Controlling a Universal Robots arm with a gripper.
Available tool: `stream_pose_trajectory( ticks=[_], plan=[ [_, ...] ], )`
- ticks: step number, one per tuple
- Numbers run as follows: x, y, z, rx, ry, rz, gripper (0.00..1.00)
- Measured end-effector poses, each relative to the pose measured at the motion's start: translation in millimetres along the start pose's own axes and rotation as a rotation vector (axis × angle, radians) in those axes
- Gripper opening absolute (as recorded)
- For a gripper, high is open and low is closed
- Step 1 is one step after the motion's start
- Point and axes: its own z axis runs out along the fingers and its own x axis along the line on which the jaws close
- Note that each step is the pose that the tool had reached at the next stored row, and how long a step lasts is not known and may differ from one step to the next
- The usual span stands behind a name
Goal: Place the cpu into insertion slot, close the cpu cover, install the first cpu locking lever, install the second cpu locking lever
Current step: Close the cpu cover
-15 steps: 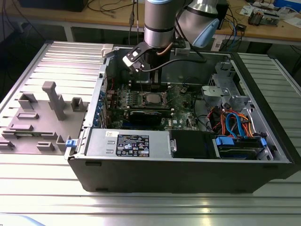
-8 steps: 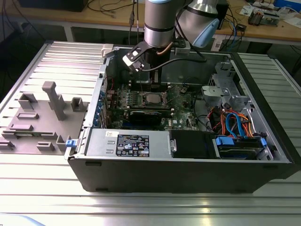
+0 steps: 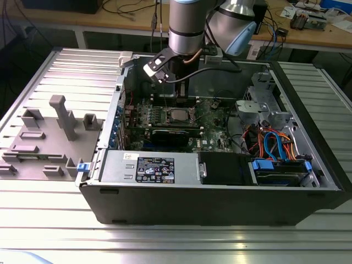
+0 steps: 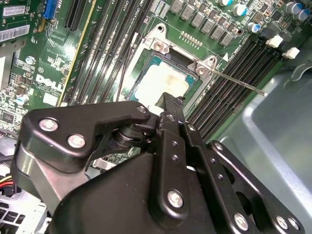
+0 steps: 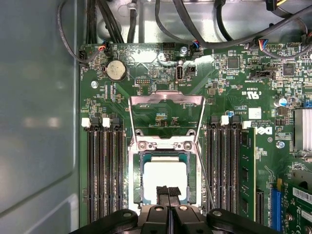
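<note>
1. The claw [image 5: 168,191], fingers pressed together on nothing, hangs over the cpu [image 5: 165,179]; whether it touches is unclear.
2. The cpu lies in the insertion slot [image 5: 165,145], and the cpu cover [image 5: 165,100] is flipped open.
3. Memory slots [image 5: 105,170] flank the socket on both sides.
4. The second wrist view shows a thin lever rod [image 4: 239,84] sticking out past the slot.
5. The exterior view shows the open case [image 3: 220,192] on the bench [image 3: 165,242].

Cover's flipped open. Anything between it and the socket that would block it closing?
Only the gripper itself: its fingertips hang over the cpu lying in the insertion slot, at the edge away from the hinge. The cpu cover lies flipped open, and nothing else visible sits over the slot.
</note>
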Motion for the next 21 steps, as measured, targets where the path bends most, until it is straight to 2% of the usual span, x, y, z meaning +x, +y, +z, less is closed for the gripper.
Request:
stream_pose_trajectory(
  ticks=[21],
  plan=[
    [0.0,0.7,-5.1,0.0001,-0.0034,0.000,0.11]
  ],
)
